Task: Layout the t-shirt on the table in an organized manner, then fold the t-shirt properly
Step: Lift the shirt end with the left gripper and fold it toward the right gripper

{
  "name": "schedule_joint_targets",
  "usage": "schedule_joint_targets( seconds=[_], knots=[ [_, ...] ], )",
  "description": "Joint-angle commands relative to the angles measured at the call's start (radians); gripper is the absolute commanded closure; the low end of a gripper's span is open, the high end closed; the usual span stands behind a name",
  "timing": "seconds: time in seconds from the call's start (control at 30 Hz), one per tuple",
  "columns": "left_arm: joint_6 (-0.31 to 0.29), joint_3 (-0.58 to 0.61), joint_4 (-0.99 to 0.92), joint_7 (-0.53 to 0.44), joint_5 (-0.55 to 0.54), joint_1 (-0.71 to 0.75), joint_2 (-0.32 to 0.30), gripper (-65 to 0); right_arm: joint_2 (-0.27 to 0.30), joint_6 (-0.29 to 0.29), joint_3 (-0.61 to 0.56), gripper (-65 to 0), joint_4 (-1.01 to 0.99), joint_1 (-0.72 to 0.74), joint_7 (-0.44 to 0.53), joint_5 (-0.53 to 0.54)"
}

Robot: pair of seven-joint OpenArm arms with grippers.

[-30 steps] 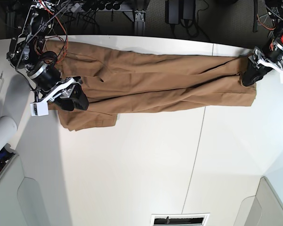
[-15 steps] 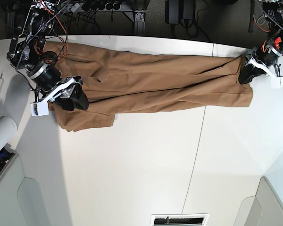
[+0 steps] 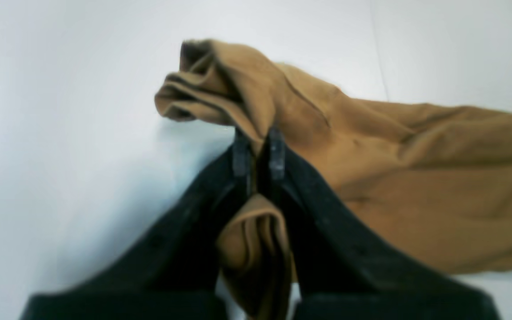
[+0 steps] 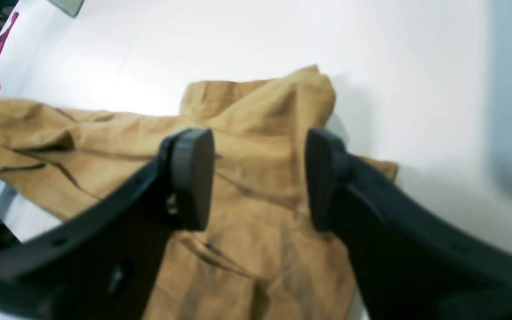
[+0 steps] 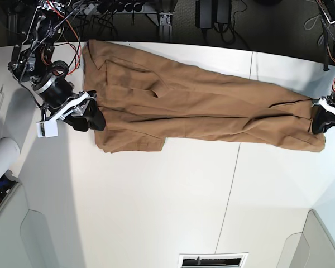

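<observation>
Base view: lying stretched as a long, creased tan band, the t-shirt (image 5: pixel 201 114) across the far half of the table (image 5: pixel 173 206), reaching from near the far-left corner almost to the right edge. Differing from half a second ago: sitting further right overall, with the left end now clear of the left edge and showing its folded layers opened out a little, and the right end now pulled down and out toward the right edge instead of bunching near the far edge. Slanting more, too, from far-left down to near-right.

Pinching the shirt's right end, the left gripper (image 5: pixel 322 120) at the table's right edge, having travelled nearer and further right since that earlier frame. Left wrist view: pressing together on a fold of cloth, the left gripper (image 3: pixel 258 151) with its fingertips (image 3: pixel 241 155) nearly meeting, fabric (image 3: pixel 416 178) bulging above the tips and a loop hanging between the black fingers below.

Hovering at the shirt's left end by the table's left edge, the right gripper (image 5: pixel 89 116), hardly displaced from before. Right wrist view: standing well apart, the pads (image 4: pixel 192 178) of the right gripper (image 4: pixel 256 178), framing rumpled cloth (image 4: pixel 256 249) beneath them and clamping nothing; touching the fabric or not, impossible to tell.
</observation>
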Motion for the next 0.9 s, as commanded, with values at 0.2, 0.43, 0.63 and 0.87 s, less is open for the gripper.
schedule_joint_targets(
  seconds=[0.2,0.43,0.63,0.87],
  knots=[
    [0.024,0.277,0.237,-0.027,0.113,0.052,-0.018,0.0,0.006,0.011,0.001,-32.5,0.018,0.011,0.021,0.023],
    [0.109,0.539,0.256,-0.095,0.256,0.032,0.029,0.0,0.006,0.011,0.002,-32.5,0.018,0.011,0.021,0.023],
    [0.108,0.646,0.255,-0.098,0.301,0.033,0.116,-7.3,0.006,0.011,0.004,-32.5,0.018,0.011,0.021,0.023],
    [0.108,0.676,0.257,-0.097,0.249,0.033,0.129,-33.2,0.007,0.010,0.114,-32.6,0.018,0.011,0.021,0.023]
  ],
)
